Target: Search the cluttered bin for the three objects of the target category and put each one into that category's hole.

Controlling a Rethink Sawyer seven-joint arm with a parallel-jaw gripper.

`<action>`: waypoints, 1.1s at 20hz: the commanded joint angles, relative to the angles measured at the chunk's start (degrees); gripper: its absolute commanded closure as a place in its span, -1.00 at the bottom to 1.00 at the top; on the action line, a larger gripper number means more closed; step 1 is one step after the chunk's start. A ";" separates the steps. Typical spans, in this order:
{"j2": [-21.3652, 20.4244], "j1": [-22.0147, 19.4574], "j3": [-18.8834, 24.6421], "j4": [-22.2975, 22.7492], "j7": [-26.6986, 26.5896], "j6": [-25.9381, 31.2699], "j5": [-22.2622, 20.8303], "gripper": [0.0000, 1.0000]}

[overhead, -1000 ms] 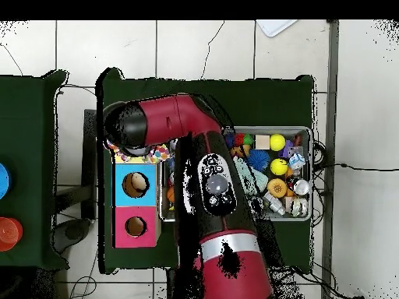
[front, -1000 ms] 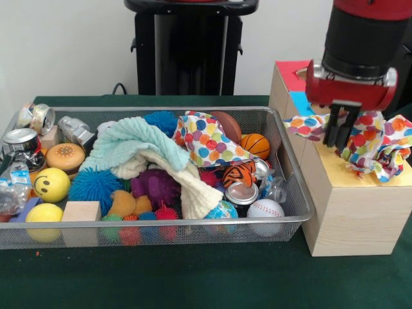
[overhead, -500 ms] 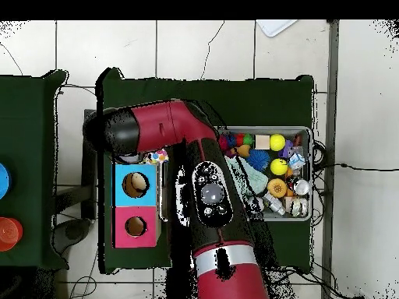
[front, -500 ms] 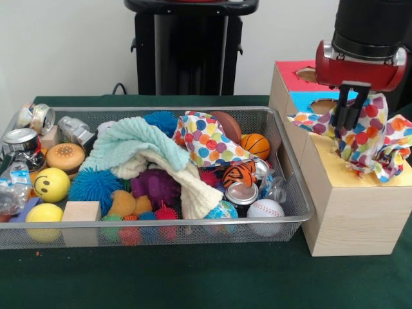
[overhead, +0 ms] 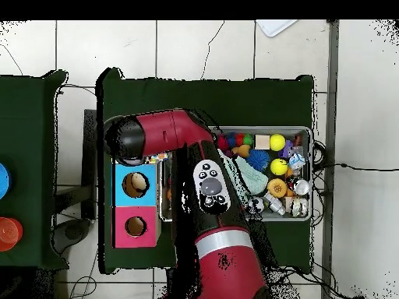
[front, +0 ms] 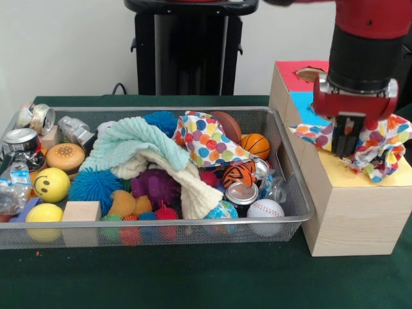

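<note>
A polka-dot cloth [front: 380, 138] lies bunched on the yellow top of the wooden box [front: 351, 212], right of the bin. My gripper [front: 346, 149] stands straight down into the middle of that cloth, fingers close together with fabric gathered around them. A second polka-dot cloth [front: 206, 143] sits in the wire bin [front: 293, 174], beside a mint cloth [front: 132, 143] and a cream cloth [front: 187, 183]. In the overhead view the arm covers the gripper and only a scrap of the polka-dot cloth [overhead: 160, 157] shows.
The box has a blue section with a hole [overhead: 135, 184] and a red section with a hole [overhead: 135, 226]. The bin also holds balls, spiky toys, cans [front: 20, 140], a wooden block [front: 82, 211] and a toy burger [front: 65, 156].
The gripper lifted with the cloth half a second ago, then came back down into it. The cloth now lies lower and more tightly bunched on the yellow top.
</note>
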 commanded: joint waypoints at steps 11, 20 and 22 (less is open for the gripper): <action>10.38 0.51 3.10 1.96 2.41 -3.46 3.16 1.00; 8.32 3.20 -0.01 0.25 4.30 1.39 2.52 1.00; 3.43 3.49 0.15 0.95 4.18 8.74 4.60 1.00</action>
